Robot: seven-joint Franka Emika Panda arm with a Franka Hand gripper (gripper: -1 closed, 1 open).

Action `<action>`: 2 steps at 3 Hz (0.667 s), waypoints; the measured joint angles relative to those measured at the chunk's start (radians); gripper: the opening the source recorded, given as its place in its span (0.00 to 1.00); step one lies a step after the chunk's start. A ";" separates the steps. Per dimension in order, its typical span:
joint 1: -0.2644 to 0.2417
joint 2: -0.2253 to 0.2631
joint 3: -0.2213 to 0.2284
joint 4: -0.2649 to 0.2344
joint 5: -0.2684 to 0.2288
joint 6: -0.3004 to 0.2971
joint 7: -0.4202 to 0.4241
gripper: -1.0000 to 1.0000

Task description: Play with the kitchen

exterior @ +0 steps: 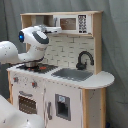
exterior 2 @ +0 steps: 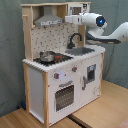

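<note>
The kitchen (exterior: 60, 95) (exterior 2: 45, 75) is a tall toy of white panels and light wood. It has a black faucet (exterior: 84, 59) (exterior 2: 75, 39), a grey sink (exterior: 74, 74) (exterior 2: 82, 50), a stove (exterior: 36, 67), an oven door (exterior 2: 65, 96), a hood (exterior 2: 47, 20) and a microwave cabinet (exterior: 75, 23). My gripper (exterior: 55, 30) (exterior 2: 69, 19) hangs high over the counter. It points sideways at the lower front of the microwave cabinet, level with the hood. Whether it touches the cabinet cannot be told.
A small metal pot (exterior 2: 47, 56) stands on the stove. The white arm (exterior: 10, 52) (exterior 2: 117, 34) reaches in over the counter. A grey curtain (exterior: 115, 45) hangs behind, and the kitchen stands on a wooden floor (exterior 2: 100, 112).
</note>
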 joint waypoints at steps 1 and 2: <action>-0.025 0.030 0.021 0.032 0.000 -0.018 0.003 0.00; 0.050 0.046 -0.024 -0.007 0.002 -0.017 0.028 0.00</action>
